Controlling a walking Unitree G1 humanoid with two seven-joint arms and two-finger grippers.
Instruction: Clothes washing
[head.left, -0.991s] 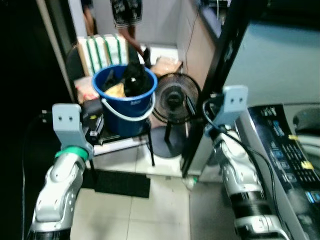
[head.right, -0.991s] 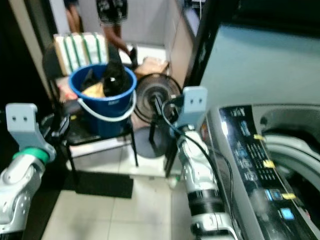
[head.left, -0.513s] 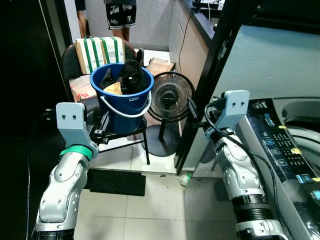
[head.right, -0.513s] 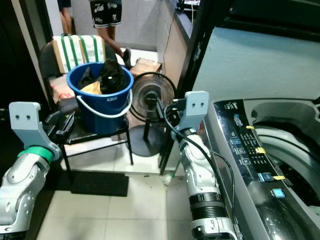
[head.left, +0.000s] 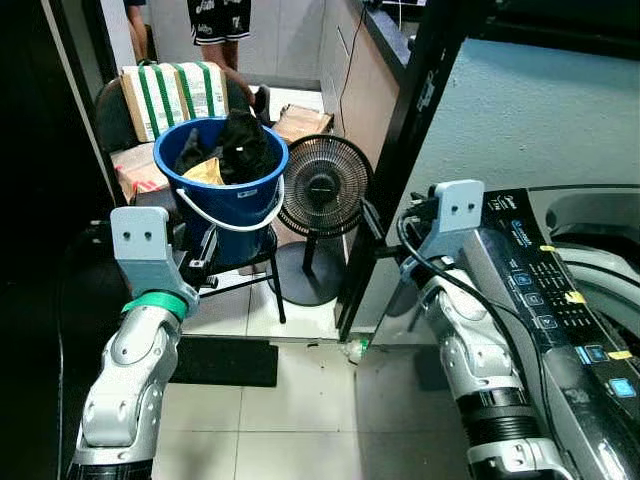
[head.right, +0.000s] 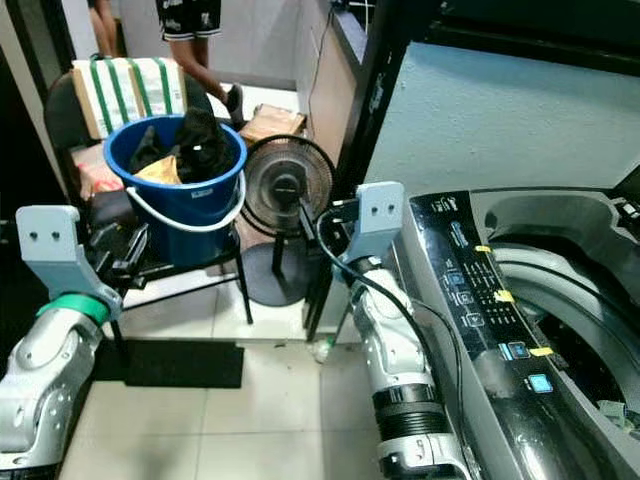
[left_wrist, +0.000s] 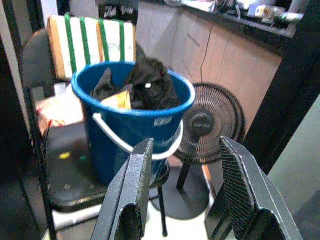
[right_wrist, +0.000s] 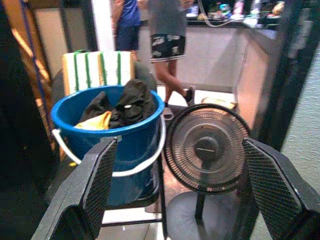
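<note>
Both grippers are raised in front of the robot with nothing in them: the left gripper (left_wrist: 182, 192) has its black fingers spread moderately apart, and the right gripper (right_wrist: 182, 187) has its fingers spread wide, each aimed toward the blue bucket (head.left: 222, 190). By the look of it the washing is at its very start; the clothes (head.left: 240, 143), mostly dark with a bit of yellow fabric at one side, sit heaped in the bucket, well apart from either gripper, and all of it remains to be picked out and carried over. The bucket stands upright on a black chair (head.right: 150, 262), mouth upward, its long axis vertical, and its white handle (left_wrist: 130, 145) hangs down across the front wall. Just beside it to the robot's right stands a small floor fan (head.left: 322, 188). A top-loading washing machine (head.right: 520, 300) stands on the robot's right, lid up and drum open. A person's legs (right_wrist: 167, 55) show beyond the chair.
</note>
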